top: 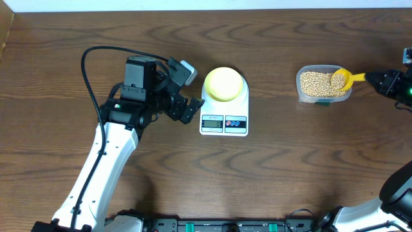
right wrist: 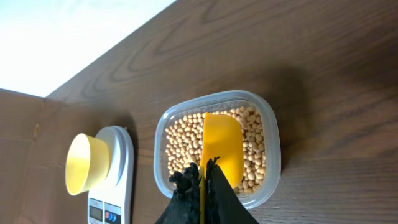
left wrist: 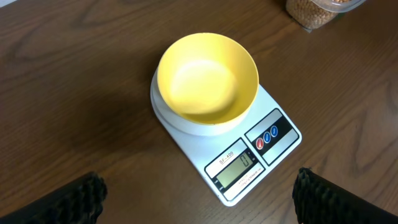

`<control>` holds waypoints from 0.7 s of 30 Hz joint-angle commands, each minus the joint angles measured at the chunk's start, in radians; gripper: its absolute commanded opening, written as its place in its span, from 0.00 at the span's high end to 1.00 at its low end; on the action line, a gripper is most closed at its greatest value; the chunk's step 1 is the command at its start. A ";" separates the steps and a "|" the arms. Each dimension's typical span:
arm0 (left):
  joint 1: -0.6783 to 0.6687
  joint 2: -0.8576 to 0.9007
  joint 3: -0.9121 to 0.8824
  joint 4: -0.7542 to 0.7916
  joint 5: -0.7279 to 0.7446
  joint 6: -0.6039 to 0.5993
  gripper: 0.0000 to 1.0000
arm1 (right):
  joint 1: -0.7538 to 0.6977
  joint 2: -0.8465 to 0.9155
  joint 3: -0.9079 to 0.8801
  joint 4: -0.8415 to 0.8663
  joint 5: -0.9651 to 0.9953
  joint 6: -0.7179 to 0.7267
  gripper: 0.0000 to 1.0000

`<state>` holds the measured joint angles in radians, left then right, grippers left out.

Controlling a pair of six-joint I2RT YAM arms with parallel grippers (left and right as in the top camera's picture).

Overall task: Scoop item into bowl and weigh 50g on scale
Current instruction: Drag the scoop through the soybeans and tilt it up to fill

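The pale yellow bowl stands empty on the white scale, whose display reads zero. My left gripper hovers open just left of the scale, nothing between its fingers. Tan beans fill a clear tub at the right. My right gripper is shut on the handle of a yellow scoop, whose blade rests among the beans. The bowl and scale also show in the right wrist view.
A black cable loops from the left arm over the table's left side. The table's far edge runs along the top. The tub's corner shows beyond the scale in the left wrist view.
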<state>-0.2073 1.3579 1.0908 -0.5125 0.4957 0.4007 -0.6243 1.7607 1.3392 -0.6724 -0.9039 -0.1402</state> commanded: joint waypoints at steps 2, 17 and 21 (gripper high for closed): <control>-0.002 -0.015 0.006 0.001 0.009 0.017 0.02 | -0.023 0.009 -0.008 0.000 -0.082 -0.014 0.99; -0.002 -0.015 0.006 0.001 0.010 0.017 0.02 | -0.029 0.009 -0.008 0.008 -0.180 0.047 0.99; -0.002 -0.015 0.006 0.001 0.009 0.017 0.02 | -0.029 0.009 -0.008 0.009 -0.180 0.099 0.99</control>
<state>-0.2073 1.3579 1.0908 -0.5125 0.4957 0.4007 -0.6487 1.7607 1.3392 -0.6670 -1.0435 -0.1009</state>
